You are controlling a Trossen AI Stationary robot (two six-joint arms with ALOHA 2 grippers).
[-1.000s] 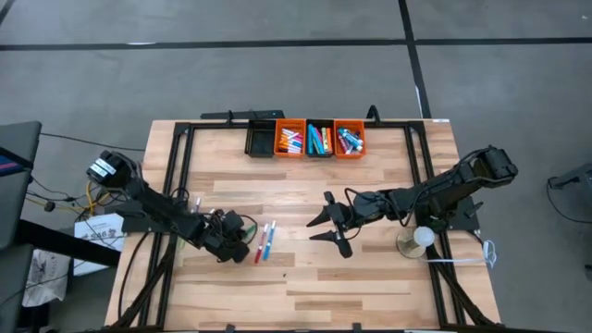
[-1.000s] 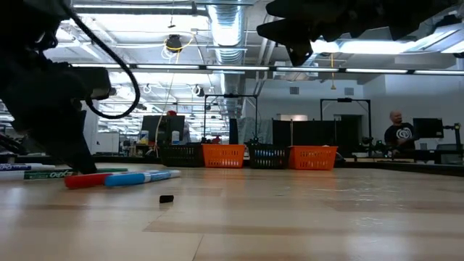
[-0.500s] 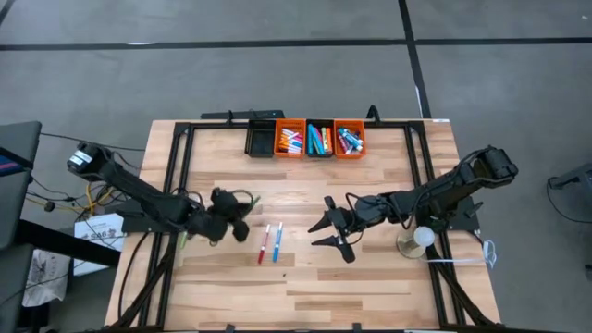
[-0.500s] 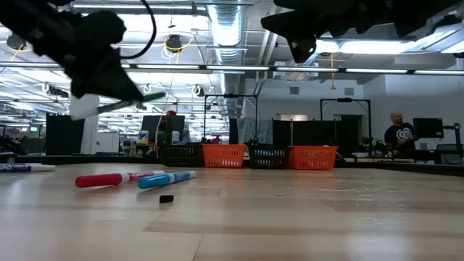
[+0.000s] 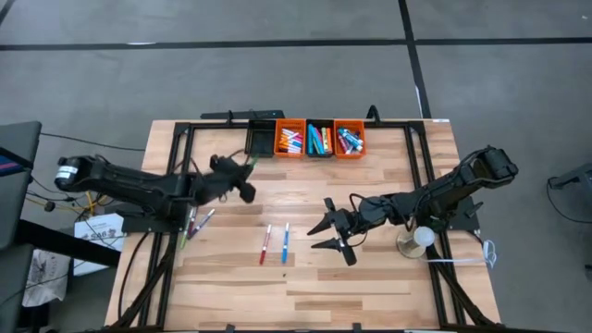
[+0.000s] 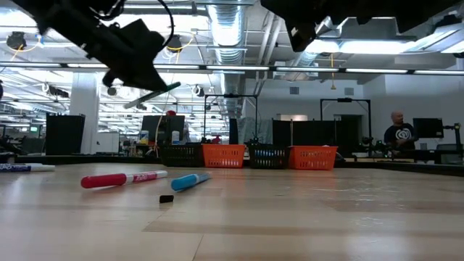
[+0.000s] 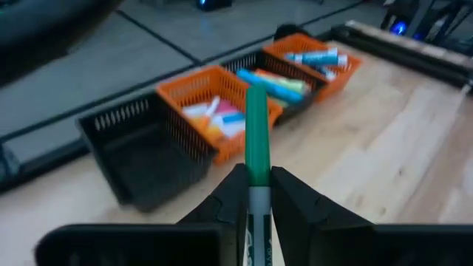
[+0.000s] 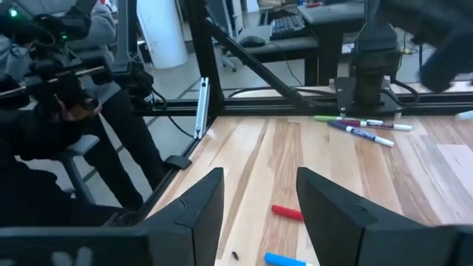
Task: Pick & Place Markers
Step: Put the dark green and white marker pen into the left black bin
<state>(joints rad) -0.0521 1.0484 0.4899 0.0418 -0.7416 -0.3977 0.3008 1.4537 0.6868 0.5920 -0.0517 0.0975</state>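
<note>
Green marker (image 7: 256, 125) barrel between fingers (image 7: 230, 198)

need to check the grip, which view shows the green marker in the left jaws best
The left wrist view: the green marker fills the middle, pinched between the left gripper jaws, pointing toward the bins. The low view shows it as a thin tilted stick held in the air. The high view gives only a sliver; the right wrist view misses it.

four bins (image 5: 306, 140) at table's (image 5: 370, 287) far edge, two markers (image 5: 275, 242) mid-table, probably apart
</note>
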